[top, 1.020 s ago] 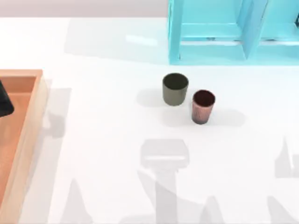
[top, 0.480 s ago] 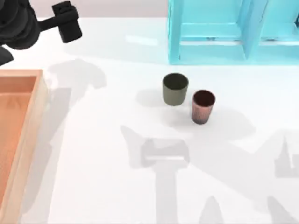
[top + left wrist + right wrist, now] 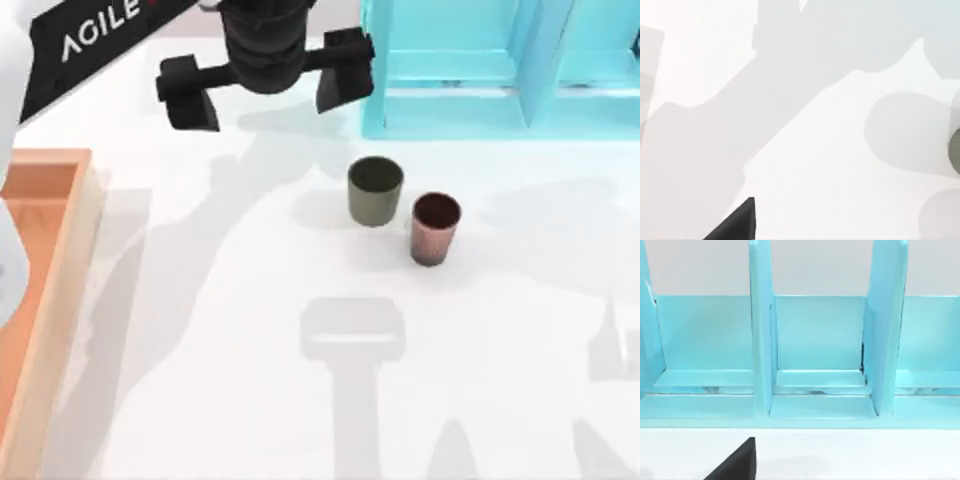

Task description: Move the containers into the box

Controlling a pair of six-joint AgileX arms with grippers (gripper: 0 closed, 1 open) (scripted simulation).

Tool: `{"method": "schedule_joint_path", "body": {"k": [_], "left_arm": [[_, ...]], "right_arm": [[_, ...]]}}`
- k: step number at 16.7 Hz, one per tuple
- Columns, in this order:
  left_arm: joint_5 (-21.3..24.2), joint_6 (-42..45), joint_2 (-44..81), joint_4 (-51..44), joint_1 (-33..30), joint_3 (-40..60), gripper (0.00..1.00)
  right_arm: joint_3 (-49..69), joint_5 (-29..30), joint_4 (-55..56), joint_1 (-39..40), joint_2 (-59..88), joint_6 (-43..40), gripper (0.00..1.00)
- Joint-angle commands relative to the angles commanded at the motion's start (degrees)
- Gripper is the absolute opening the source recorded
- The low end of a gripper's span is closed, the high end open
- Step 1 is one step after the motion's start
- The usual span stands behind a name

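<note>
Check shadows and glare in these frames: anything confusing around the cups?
Top view: the left gripper, open, casts a broad grey shadow running up to the olive-green cup; each cup, including the reddish-brown cup, has its own soft shadow.
Left wrist view: overlapping grey shadows on the white table.
Right wrist view: cyan shelf unit evenly lit, faint sheen.

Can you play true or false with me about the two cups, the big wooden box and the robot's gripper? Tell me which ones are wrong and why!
1. The green cup is inside the wooden box. False: it stands on the white table, well to the right of the box.
2. The reddish-brown cup stands upright, just right of the green cup. True.
3. The left gripper is holding a cup. False: its fingers are spread wide open with nothing between them, up above the table to the left of the cups.
4. The box sits at the table's left edge. True.
5. A blue shelf unit stands behind the cups. True.
</note>
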Motion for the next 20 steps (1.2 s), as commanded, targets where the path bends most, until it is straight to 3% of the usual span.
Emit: {"method": "schedule_joint_path", "body": {"k": [9, 17, 20], "left_arm": [[1.32, -2.32, 16.35, -10.9, -13.9, 23.81, 1.0], [1.42, -2.47, 17.7, -11.6, -14.84, 25.11, 1.0], [1.6, -1.83, 18.47, -7.62, -14.36, 21.64, 1.0]], "right_arm": [[0.0, 0.0, 0.0, 0.0, 0.0, 0.0, 1.0], [0.0, 0.0, 0.0, 0.0, 0.0, 0.0, 1.0], [0.0, 0.0, 0.0, 0.0, 0.0, 0.0, 1.0]]}}
